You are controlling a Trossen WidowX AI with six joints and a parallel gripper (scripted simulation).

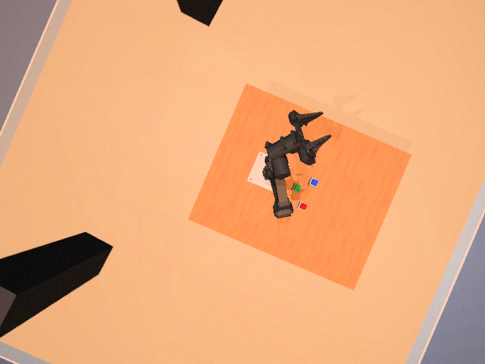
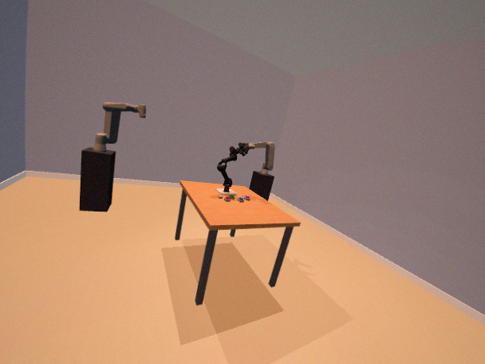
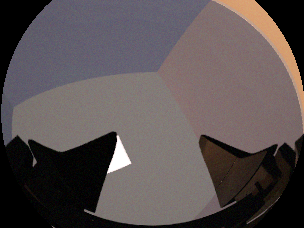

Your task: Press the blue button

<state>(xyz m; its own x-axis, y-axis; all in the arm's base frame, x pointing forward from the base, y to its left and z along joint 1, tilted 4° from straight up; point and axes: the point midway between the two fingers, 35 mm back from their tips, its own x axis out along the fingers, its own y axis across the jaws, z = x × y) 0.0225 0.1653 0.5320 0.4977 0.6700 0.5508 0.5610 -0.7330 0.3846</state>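
The only step — pressing the blue button [image 1: 314, 182] — looks unstarted: the gripper [image 1: 315, 128], jaws spread wide and holding nothing, must swing down onto it.

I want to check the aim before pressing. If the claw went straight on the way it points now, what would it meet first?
No button. The open claw is raised and aims away from the blue button; the wrist view shows only room walls ahead, so the way looks free, though depth is unclear.
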